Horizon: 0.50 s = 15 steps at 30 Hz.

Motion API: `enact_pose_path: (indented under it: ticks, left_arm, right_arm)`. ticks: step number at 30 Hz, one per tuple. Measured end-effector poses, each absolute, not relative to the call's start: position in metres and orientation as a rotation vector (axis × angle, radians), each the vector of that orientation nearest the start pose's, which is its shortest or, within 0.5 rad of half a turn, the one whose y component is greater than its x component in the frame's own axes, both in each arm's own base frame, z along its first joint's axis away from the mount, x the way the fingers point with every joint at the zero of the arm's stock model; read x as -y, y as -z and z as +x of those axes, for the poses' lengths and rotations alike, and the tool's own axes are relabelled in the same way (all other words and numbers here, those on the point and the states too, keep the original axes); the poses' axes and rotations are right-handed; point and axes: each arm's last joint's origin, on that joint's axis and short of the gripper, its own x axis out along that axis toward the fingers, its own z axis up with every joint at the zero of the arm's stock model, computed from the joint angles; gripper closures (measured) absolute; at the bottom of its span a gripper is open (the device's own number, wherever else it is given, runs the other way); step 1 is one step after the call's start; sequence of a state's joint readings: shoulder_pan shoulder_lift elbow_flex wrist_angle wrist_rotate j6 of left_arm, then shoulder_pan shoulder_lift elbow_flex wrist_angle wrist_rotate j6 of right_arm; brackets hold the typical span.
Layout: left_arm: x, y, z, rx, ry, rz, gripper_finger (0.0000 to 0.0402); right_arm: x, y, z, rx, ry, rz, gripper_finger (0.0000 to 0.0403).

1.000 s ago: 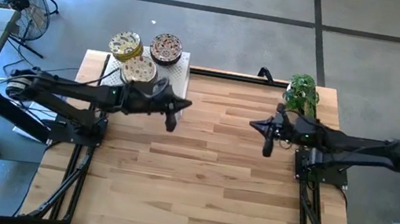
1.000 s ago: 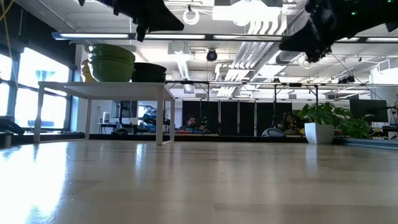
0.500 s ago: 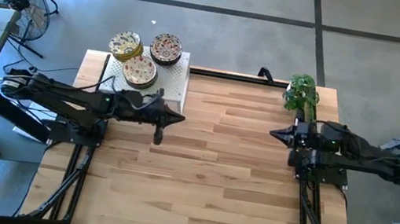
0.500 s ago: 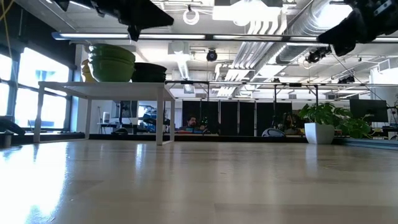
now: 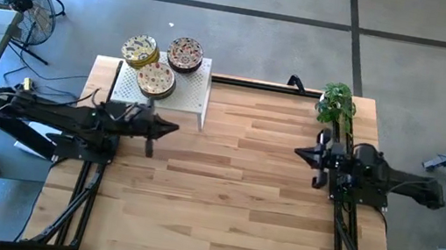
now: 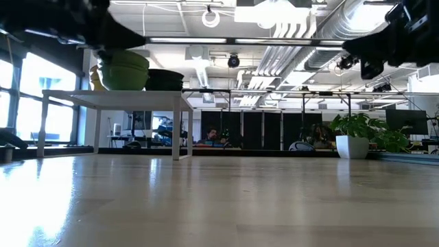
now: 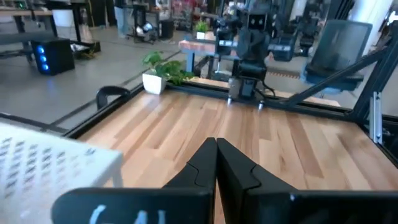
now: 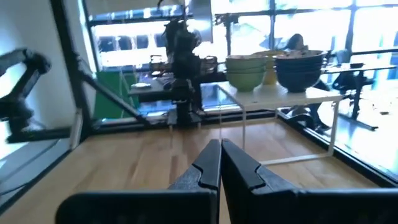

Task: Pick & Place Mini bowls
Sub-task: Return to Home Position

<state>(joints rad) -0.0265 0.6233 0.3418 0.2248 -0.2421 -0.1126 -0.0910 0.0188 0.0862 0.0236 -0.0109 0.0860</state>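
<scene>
Cream floral mini bowls point(image 5: 156, 80) sit in three stacks on the white perforated rack point(image 5: 193, 96) at the far left corner of the desk point(image 5: 239, 198). All of them stand upright with their mouths up. Seen from above they are plain circles, so no long axis shows, and each stack's only length runs vertically. The high view gives the patterned insides. The low view and the right wrist view give the outsides instead: a green stack point(image 8: 245, 70), a dark blue stack point(image 8: 301, 70), and a yellow one point(image 8: 270, 68) partly hidden between them. Those side views also show that the rack point(image 6: 116, 96) is a raised shelf on thin legs. The left tool point(image 5: 171, 128) hangs over the desk just in front of the rack's near edge and points toward the right side. In its wrist view the left tool point(image 7: 216, 148) has its two fingers pressed together, holding nothing. The right tool point(image 5: 300, 152) sits near the right edge, close to the potted plant point(image 5: 337, 102), and points back at the left one. Its fingers are likewise closed and empty point(image 8: 220, 149). In the low view the arms show only as dark shapes along the top.
</scene>
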Motion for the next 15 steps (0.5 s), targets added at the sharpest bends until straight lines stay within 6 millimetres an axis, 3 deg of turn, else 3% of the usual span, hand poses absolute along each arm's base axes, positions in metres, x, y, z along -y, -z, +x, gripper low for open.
enact_pose_path:
  ticks: [4, 11, 15]
  left_arm:
    - [-0.004, -0.232, 0.124, 0.035, -0.225, -0.122, 0.0401]
    - [-0.006, -0.207, 0.084, 0.058, -0.264, -0.167, 0.0401]
    - [-0.005, -0.194, 0.086, -0.028, -0.248, -0.157, 0.0401]
  right_arm:
    - [0.010, -0.184, 0.095, 0.196, 0.110, 0.083, 0.0403]
    - [0.011, -0.180, 0.096, 0.149, 0.154, 0.077, 0.0403]
    - [0.012, -0.176, 0.096, 0.115, 0.189, 0.083, 0.0403]
